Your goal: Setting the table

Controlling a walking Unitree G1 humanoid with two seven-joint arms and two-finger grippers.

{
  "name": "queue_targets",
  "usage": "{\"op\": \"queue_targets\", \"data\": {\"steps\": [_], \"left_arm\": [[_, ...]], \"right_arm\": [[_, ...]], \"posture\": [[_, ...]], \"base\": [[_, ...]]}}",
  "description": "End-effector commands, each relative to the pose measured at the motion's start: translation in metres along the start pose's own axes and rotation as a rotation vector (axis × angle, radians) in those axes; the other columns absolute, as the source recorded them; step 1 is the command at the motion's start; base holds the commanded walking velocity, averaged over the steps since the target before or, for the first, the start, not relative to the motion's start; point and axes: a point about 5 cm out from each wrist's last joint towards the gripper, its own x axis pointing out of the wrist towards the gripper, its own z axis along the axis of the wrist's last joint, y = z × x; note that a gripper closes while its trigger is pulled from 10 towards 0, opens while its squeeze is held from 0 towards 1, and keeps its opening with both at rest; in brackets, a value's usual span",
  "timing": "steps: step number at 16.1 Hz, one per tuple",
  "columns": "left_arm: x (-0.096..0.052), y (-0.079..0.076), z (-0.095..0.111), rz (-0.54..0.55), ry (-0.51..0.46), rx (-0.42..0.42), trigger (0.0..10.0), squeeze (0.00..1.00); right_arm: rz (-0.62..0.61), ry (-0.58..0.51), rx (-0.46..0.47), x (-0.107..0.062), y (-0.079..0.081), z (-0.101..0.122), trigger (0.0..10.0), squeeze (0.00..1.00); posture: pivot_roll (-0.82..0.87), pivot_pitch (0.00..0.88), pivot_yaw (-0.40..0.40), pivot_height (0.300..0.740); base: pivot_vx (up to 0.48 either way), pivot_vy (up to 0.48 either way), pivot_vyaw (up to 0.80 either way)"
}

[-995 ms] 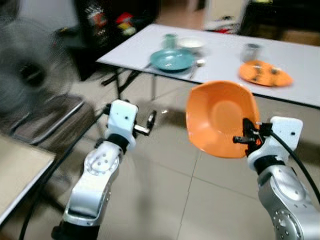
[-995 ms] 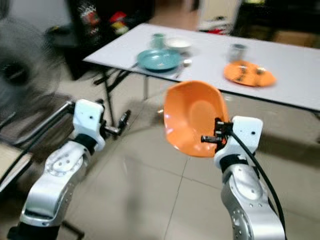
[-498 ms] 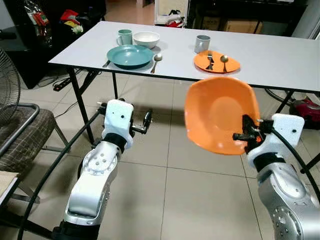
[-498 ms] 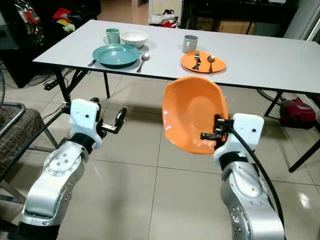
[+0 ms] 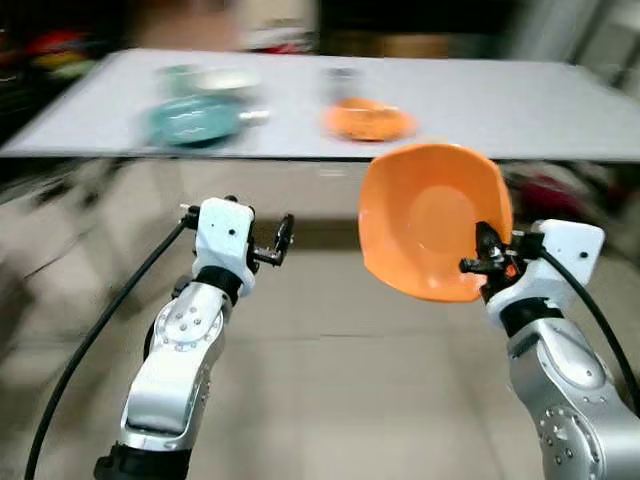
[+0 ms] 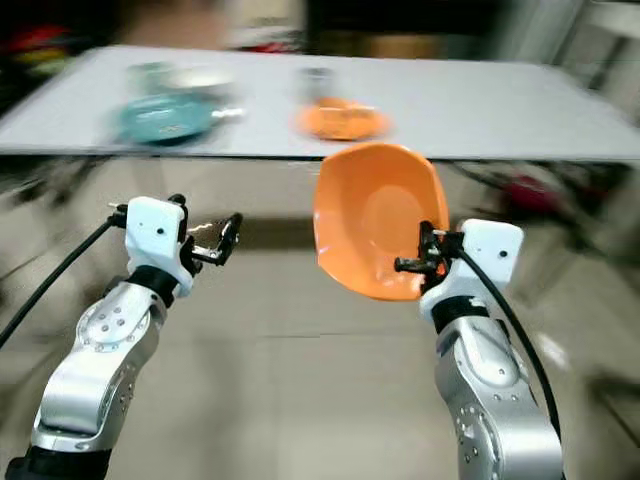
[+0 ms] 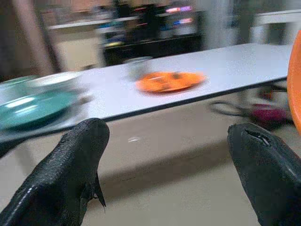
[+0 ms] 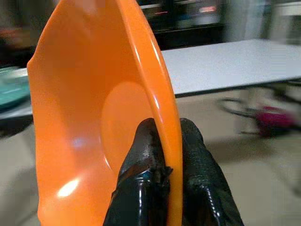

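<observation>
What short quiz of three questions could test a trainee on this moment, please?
1. True or false: the right claw pinches the rim of the orange bowl.
2. The left claw is: A) open and holding nothing, B) shut on a spoon, C) holding a cup.
3. Fill in: the orange plate lies on the ____ table.

Key: 1 true; 2 A; 3 white.

Table (image 5: pixel 480 100) blurred; dishes on it indistinct.
</observation>
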Motion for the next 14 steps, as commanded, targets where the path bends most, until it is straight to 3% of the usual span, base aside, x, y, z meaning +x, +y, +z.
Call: {"op": "queue_targets", "data": {"steps": [1, 4, 10, 14], "left_arm": [[0.001, -0.004, 0.002, -0.024, -0.012, -0.002, 10.0, 0.0], [0.002, -0.003, 0.002, -0.021, -0.013, -0.002, 10.0, 0.0], [0.002, 0.004, 0.002, 0.017, -0.016, 0.01, 10.0, 0.0], [0.001, 0.006, 0.003, 0.023, -0.014, 0.015, 10.0, 0.0]], "right_arm": [[-0.024, -0.028, 0.002, 0.0, -0.004, 0.006, 10.0, 0.0], [-0.039, -0.032, 0.002, 0.001, -0.006, 0.007, 10.0, 0.0], [-0.054, -0.025, -0.148, 0.005, -0.012, 0.006, 10.0, 0.0], [-0.013, -0.033, -0.083, 0.001, -0.005, 0.004, 10.0, 0.0]], "posture": [[0.0, 0.0, -0.02, 0.74], [-0.01, 0.0, -0.016, 0.74], [-0.01, 0.0, -0.008, 0.74], [0.01, 0.0, -0.009, 0.74]], "base": [[0.304, 0.0, -0.79], [0.306, 0.0, -0.68], [0.312, 0.0, 0.0], [0.337, 0.0, 0.0]]}}
